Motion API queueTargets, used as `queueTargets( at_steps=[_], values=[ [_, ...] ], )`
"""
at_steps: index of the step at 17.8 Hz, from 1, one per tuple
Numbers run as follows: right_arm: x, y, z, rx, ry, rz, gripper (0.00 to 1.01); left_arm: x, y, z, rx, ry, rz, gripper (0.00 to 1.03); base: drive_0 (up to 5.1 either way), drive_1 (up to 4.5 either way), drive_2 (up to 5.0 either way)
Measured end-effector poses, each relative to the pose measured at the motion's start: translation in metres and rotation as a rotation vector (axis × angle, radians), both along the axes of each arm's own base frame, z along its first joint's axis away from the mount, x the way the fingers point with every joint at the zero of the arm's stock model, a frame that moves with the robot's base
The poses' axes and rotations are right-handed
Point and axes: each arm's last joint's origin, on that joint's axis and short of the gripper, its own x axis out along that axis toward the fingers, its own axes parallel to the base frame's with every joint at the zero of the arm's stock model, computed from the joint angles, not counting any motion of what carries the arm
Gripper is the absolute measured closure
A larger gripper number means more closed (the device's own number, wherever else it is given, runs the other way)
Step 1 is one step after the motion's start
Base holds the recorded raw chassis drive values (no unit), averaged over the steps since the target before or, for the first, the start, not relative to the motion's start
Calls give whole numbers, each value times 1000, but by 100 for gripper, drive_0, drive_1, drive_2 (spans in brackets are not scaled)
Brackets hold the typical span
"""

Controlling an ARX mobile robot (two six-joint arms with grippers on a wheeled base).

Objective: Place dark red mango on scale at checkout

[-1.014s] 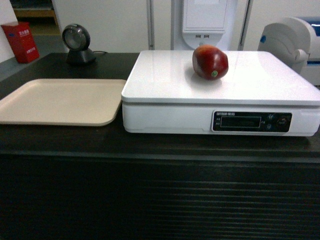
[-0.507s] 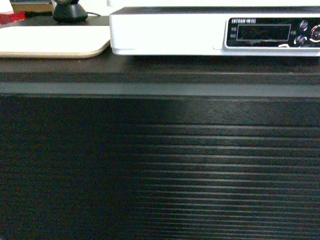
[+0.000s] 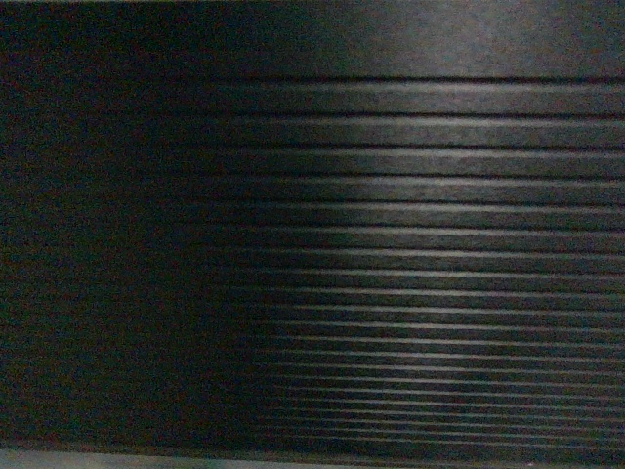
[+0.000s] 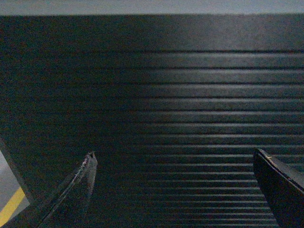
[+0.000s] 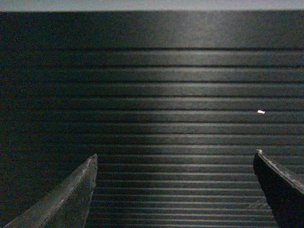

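Across every view: the slatted dark front panel of the checkout (image 3: 391,244) fills the frame; its horizontal ribs catch light toward the right and fade into shadow at the left.
Head view, bottom edge: a thin grey strip (image 3: 146,459) runs under the slats from the lower left corner.
Left wrist view, lower left corner: a sliver of pale floor with a yellow line (image 4: 10,209).
Left gripper (image 4: 173,187): two dark fingers rise from the lower left and lower right of the frame, spread wide, nothing between them, only slats behind.
Right gripper (image 5: 173,190): fingers likewise at the lower corners, spread wide and empty, facing the panel.
Right wrist view, right of centre: a tiny white speck (image 5: 261,112) on one slat.
Dark red mango and scale: neither appears in any view.
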Motion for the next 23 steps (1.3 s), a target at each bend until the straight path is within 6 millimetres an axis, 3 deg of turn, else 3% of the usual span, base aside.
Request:
queueTargets(
  at_steps=[23],
  values=[
    [0,0,0,0,0,0,3,0,0,0,0,2,0,5,0,0,0]
  ],
)
